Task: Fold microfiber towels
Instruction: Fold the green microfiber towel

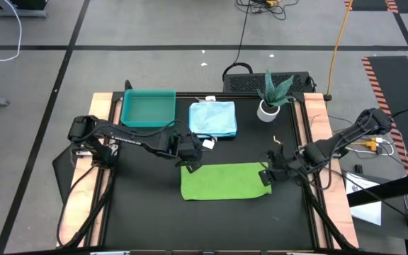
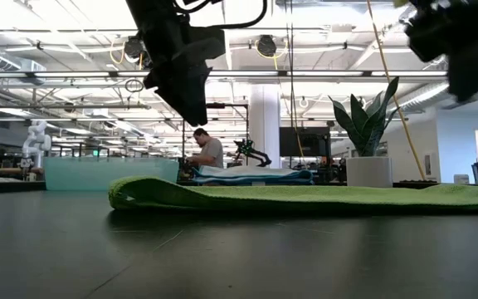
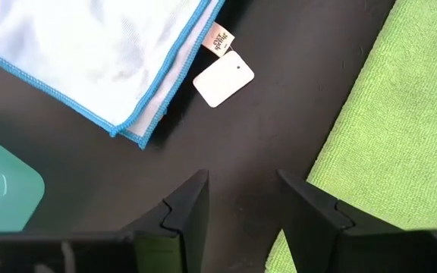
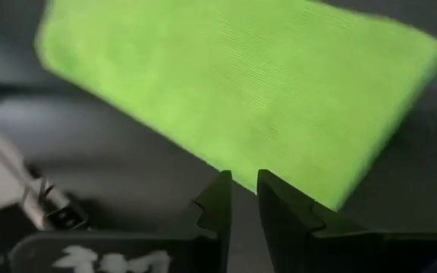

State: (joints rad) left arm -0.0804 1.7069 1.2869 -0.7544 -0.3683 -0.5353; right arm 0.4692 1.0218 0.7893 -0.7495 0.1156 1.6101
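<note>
Green towel (image 1: 224, 181) lies flat mid-table, long axis left-right, half-folded. Our left gripper (image 1: 189, 160) hovers just past its far-left corner, jaws apart, empty. Right gripper (image 1: 269, 176) sits at the right edge, nearly closed, holding nothing. Both equally near; next fold likely runs end to end.

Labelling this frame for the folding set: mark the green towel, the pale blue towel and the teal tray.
green towel (image 1: 225, 181), high view, middle of its flat top surface.
pale blue towel (image 1: 213, 118), high view, centre of the folded cloth.
teal tray (image 1: 148, 108), high view, bare floor of the tray.
</note>
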